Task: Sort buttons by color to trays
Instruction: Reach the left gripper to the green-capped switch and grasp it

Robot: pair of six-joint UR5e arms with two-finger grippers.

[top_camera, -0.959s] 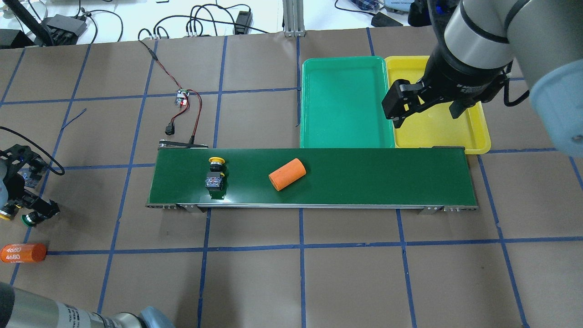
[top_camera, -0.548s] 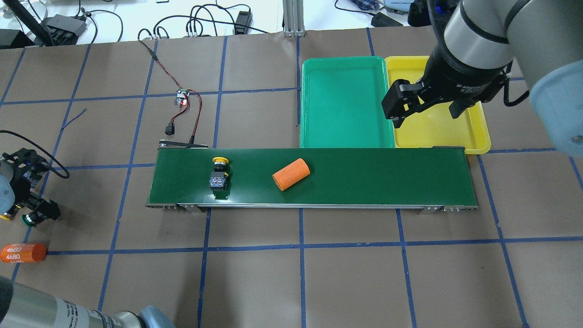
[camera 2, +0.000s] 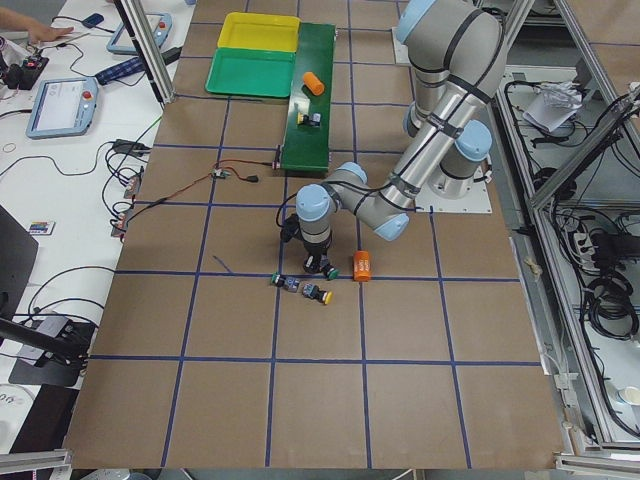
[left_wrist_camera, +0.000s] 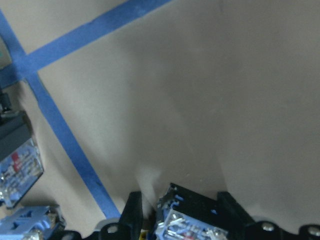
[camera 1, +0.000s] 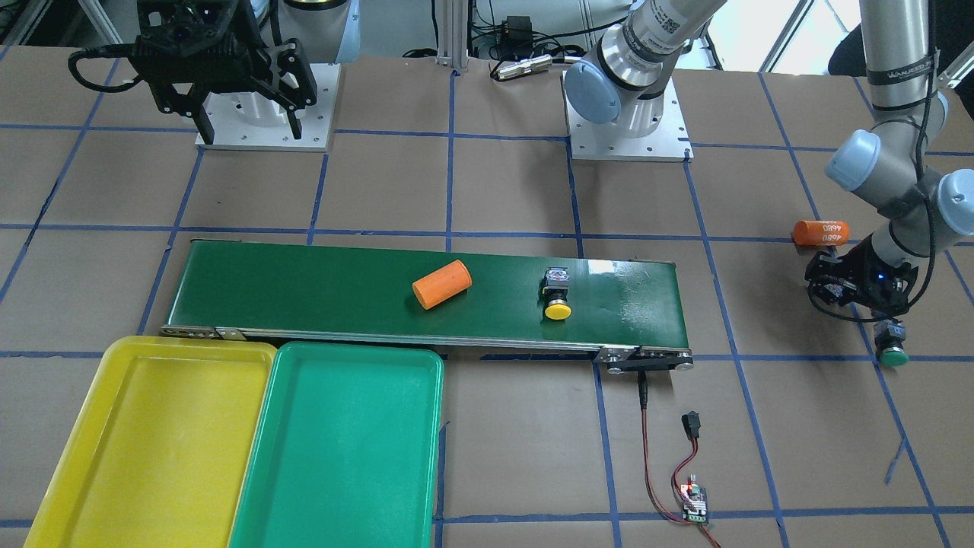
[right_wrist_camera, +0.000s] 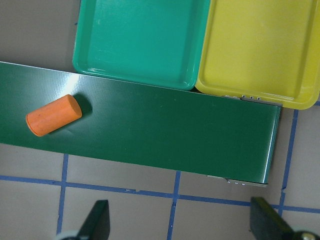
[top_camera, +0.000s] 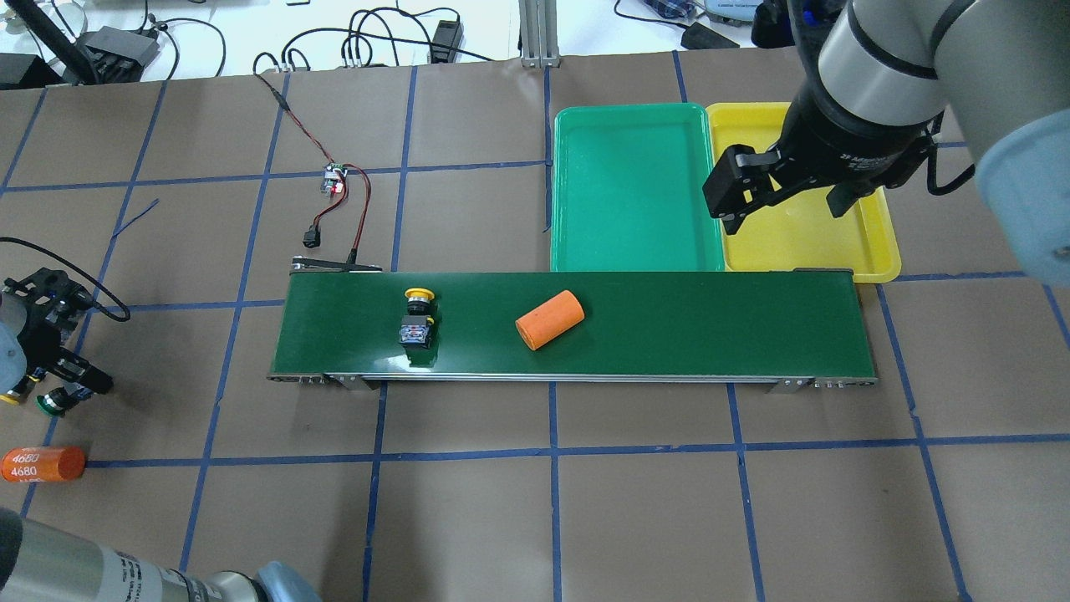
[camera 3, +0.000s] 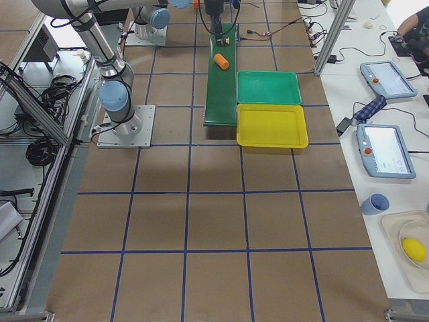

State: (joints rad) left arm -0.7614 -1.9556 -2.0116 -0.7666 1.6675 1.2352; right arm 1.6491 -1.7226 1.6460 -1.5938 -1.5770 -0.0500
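Overhead exterior | yellow button (top_camera: 417, 313) on belt (top_camera: 710, 326) | right fingers (top_camera: 733, 219) spread — aloft

The shallow yellow plastic tray (top_camera: 802, 247) and green plastic tray (top_camera: 635, 192) look smooth and glossy; the brown paper-covered bench (top_camera: 585, 518) is matt.

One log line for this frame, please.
belt: yellow button, orange cylinder | green tray, yellow tray: no buttons | right gripper: open, empty, high above table | left gripper: down by green button, grip unclear
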